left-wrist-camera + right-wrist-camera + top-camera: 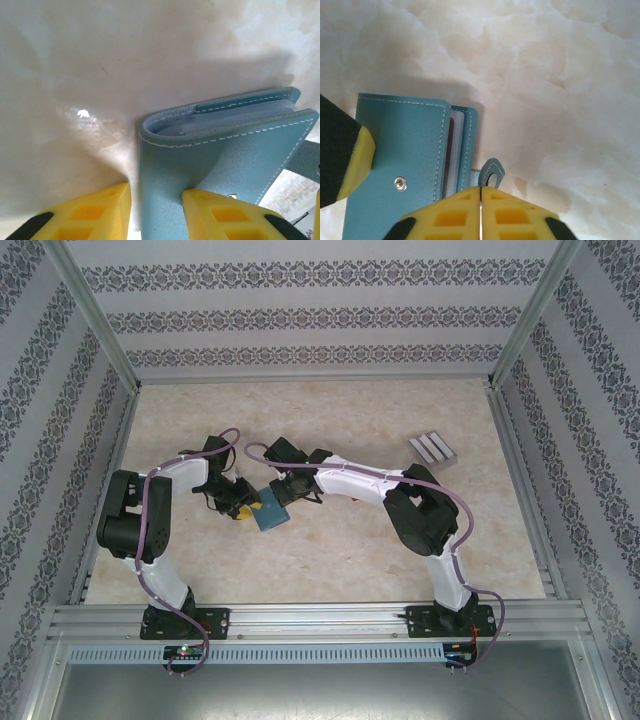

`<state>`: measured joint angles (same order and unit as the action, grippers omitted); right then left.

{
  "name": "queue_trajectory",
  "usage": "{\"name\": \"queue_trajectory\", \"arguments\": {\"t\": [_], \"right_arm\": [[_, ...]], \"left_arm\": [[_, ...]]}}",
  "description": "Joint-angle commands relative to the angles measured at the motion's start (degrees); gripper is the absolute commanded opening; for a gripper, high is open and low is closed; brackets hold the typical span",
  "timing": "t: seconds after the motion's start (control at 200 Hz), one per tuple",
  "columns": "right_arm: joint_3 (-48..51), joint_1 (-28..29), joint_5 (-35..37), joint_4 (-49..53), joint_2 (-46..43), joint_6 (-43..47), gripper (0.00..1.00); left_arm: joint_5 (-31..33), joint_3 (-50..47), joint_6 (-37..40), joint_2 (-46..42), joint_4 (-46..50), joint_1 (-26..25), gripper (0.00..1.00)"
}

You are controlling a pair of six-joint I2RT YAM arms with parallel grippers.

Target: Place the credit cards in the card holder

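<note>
The teal-blue card holder lies folded on the pale table between both grippers. My left gripper is part open at its spine end; the right yellow finger presses into the cover. My right gripper is shut on the holder's snap tab, whose tip loops out past the fingertips. In the right wrist view the cover shows its metal snap stud. A dark red card edge sits among clear sleeves between the covers. No loose credit cards are in sight.
A grey ribbed slotted block lies at the back right of the table. Patterned walls and aluminium rails enclose the work area. The left gripper's black-and-yellow finger overlaps the holder's left edge in the right wrist view.
</note>
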<state>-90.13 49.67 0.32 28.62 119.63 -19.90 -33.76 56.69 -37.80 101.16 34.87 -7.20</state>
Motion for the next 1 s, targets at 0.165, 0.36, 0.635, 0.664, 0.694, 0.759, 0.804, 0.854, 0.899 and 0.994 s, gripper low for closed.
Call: {"name": "queue_trajectory", "arguments": {"t": [0.165,0.36,0.635,0.664,0.694,0.759,0.804,0.854,0.899,0.994], "right_arm": [[-1.62,0.56,4.26,2.65,-1.54,-0.26,0.16],[-1.88,0.60,6.03,3.25,-1.08,-0.94,0.28],[-2.44,0.34,4.85,3.09,-1.25,-1.62,0.21],[-2.54,0.25,4.66,3.11,-1.24,-1.78,0.21],[-2.60,0.17,4.49,3.10,-1.25,-1.91,0.21],[-2.56,-0.16,3.42,2.85,-1.32,-2.48,0.21],[-2.51,-0.51,2.45,2.60,-1.28,-3.00,0.17],[-2.49,-0.78,1.36,2.46,-1.17,-3.24,0.11],[-2.50,-0.85,0.97,2.41,-1.16,-3.26,0.06],[-2.47,-0.98,-0.26,2.37,-1.25,-3.41,0.02]], "left_arm": [[7.04,-2.15,0.05,4.04,-1.78,-0.27,0.33],[6.88,-2.25,0.01,3.96,-1.94,-0.27,0.33],[6.86,-2.25,0.09,4.01,-1.95,-0.27,0.33],[6.84,-2.36,0.10,4.04,-1.93,-0.25,0.33],[6.78,-2.36,0.12,4.03,-2.00,-0.26,0.33],[6.78,-2.48,0.16,3.99,-2.12,-0.27,0.33],[6.82,-2.52,0.10,4.04,-2.11,-0.22,0.33],[6.81,-2.61,0.18,4.10,-2.18,-0.27,0.33],[6.75,-2.63,0.19,4.05,-2.10,-0.27,0.33],[6.69,-2.53,0.21,4.15,-2.11,-0.27,0.33]]}}
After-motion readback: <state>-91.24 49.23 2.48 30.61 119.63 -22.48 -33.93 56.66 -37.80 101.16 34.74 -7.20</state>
